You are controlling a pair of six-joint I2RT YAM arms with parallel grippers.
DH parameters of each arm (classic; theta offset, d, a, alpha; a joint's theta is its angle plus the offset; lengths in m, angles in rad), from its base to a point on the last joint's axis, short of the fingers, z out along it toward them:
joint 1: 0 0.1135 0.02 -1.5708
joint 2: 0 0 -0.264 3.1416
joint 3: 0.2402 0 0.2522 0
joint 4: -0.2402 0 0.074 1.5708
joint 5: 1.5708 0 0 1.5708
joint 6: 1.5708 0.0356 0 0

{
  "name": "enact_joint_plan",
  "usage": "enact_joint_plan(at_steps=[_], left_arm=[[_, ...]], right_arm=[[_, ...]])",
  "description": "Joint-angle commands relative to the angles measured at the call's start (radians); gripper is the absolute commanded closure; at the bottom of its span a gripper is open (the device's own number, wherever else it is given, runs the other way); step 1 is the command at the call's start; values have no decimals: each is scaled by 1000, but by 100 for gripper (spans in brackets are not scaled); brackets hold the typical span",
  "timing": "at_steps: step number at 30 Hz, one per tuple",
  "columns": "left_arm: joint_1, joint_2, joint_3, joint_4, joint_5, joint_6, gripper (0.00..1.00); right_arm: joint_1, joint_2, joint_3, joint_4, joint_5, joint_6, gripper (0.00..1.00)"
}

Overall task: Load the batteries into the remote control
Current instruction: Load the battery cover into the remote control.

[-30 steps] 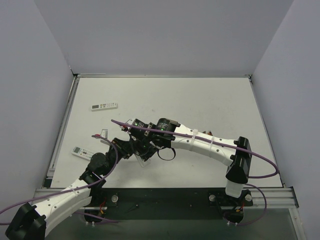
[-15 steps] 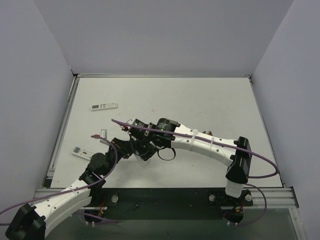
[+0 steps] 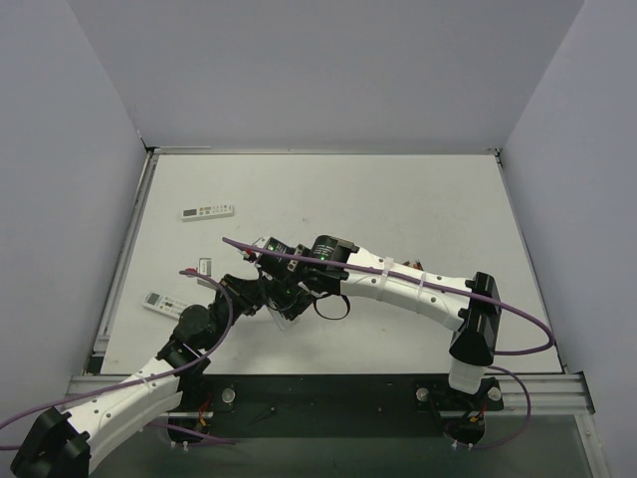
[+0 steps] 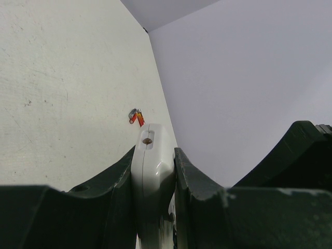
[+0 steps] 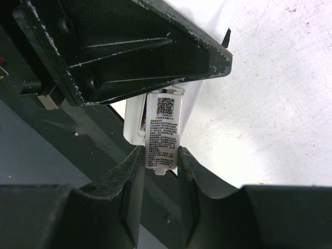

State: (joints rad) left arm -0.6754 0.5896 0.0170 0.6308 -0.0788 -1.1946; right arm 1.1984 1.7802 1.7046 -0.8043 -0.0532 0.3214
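Observation:
My left gripper [image 4: 154, 155] is shut on the remote control [image 4: 150, 171], a slim white body seen edge-on with a small lens at its end. My right gripper [image 5: 160, 153] is shut on the remote's back cover [image 5: 165, 132], a narrow white piece with a QR code and printed text, still against the remote body [image 5: 135, 116]. In the top view both grippers meet left of the table's middle, the left gripper [image 3: 257, 295] beside the right gripper [image 3: 287, 287]. The batteries [image 4: 136, 116], tiny with red and orange markings, lie on the table near the wall, also seen as a red speck [image 3: 189, 271].
A white remote with dark buttons [image 3: 208, 211] lies at the far left. Another white remote with a grey display [image 3: 164, 304] lies near the left edge. A small white piece [image 3: 206, 266] sits by these two remotes. Purple cables loop over both arms. Walls close in three sides.

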Motion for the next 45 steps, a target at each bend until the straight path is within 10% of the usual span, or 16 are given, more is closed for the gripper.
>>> enact_joint_plan(at_steps=[1,45], left_arm=[[-7,-13,-26,49,-7,7,100],[-49,16,15,44,-42,44,100]], right_arm=[[3,-16,3,-16,49,8,100],[12,35,23,56,115,67,100]])
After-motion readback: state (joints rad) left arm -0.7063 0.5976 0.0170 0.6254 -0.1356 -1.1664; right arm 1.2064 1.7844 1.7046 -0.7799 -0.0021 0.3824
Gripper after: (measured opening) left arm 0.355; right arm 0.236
